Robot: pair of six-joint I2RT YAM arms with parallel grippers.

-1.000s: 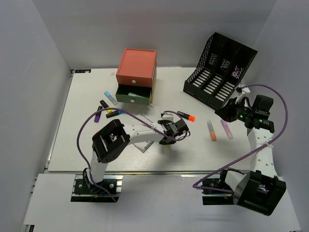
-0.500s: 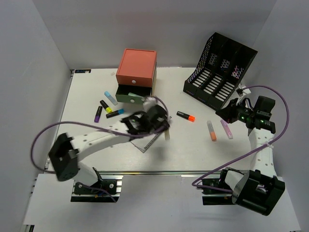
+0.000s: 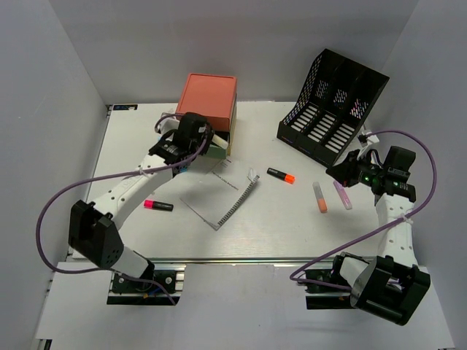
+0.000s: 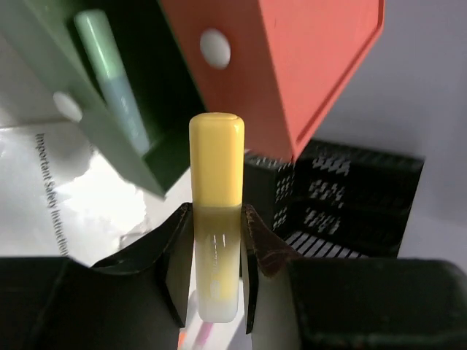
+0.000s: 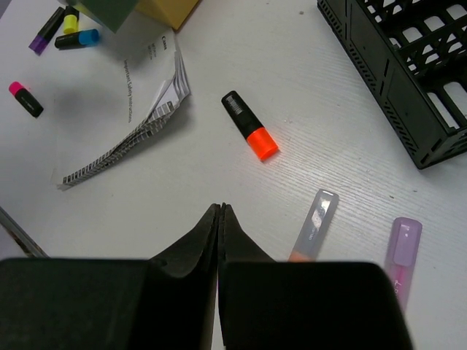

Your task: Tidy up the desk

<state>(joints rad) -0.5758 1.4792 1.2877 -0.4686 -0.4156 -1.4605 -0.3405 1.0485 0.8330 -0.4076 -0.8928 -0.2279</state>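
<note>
Looking down from above, we see the desk (image 3: 292,226) as a white top filling the middle of the view, with its metal rail along the near edge by the arm bases. On it lie a spiral-bound booklet (image 3: 222,191) near the centre and a black marker (image 3: 281,175) with an orange cap to the booklet's right. A pink-capped marker (image 3: 158,205) lies to the booklet's left. Further right, an orange-tipped marker (image 3: 319,197) and a purple marker (image 3: 342,195) lie side by side. At the far side stand a drawer box (image 3: 208,98) with an orange top and a black mesh file rack (image 3: 332,102).

The left gripper (image 4: 216,213) pinches a yellow-capped highlighter (image 4: 216,157) between its fingers, cap forward. It is just in front of the box's open green drawer (image 4: 44,58), where a pale green marker (image 4: 109,73) lies. The right gripper (image 5: 220,211) hangs above the desk near the orange-tipped and purple markers, its fingers pressed together on nothing.
</note>
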